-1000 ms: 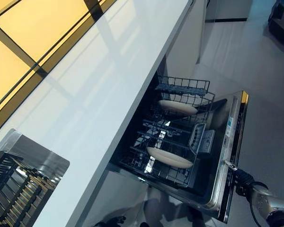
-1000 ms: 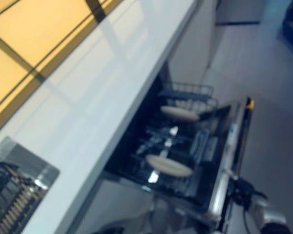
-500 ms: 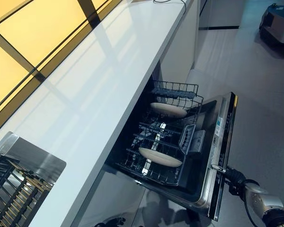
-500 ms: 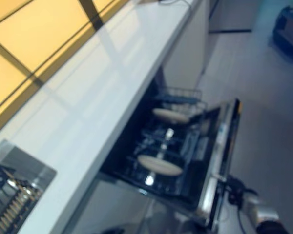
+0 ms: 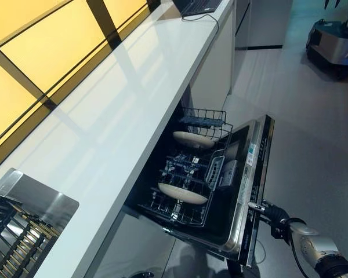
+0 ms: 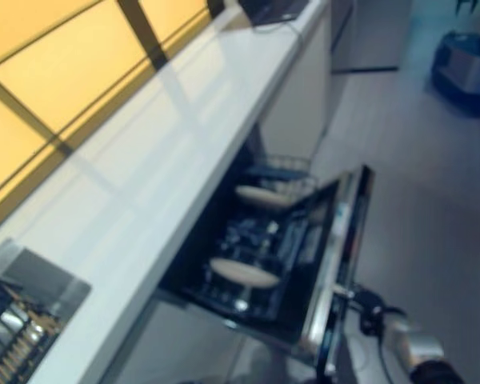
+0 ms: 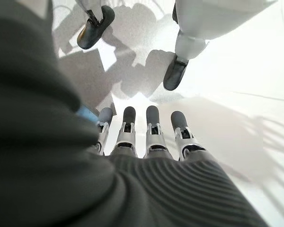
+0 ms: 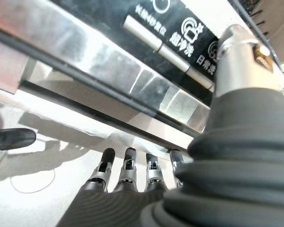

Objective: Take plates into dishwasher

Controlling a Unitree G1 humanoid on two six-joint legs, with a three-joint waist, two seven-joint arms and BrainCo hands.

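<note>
Silver fingers straight, the right hand [image 5: 276,219] sits under the half-raised door [image 5: 252,191], thumb against its edge. Two plates [image 5: 182,193] are racked inside. Loading looks done; next, push the door shut. Left hand [image 7: 142,137] hangs relaxed.

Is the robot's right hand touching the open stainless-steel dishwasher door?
Touching. In the left eye view the right hand meets the top edge of the stainless-steel dishwasher door; the right wrist view shows its thumb against that edge, fingers straight below it.
</note>
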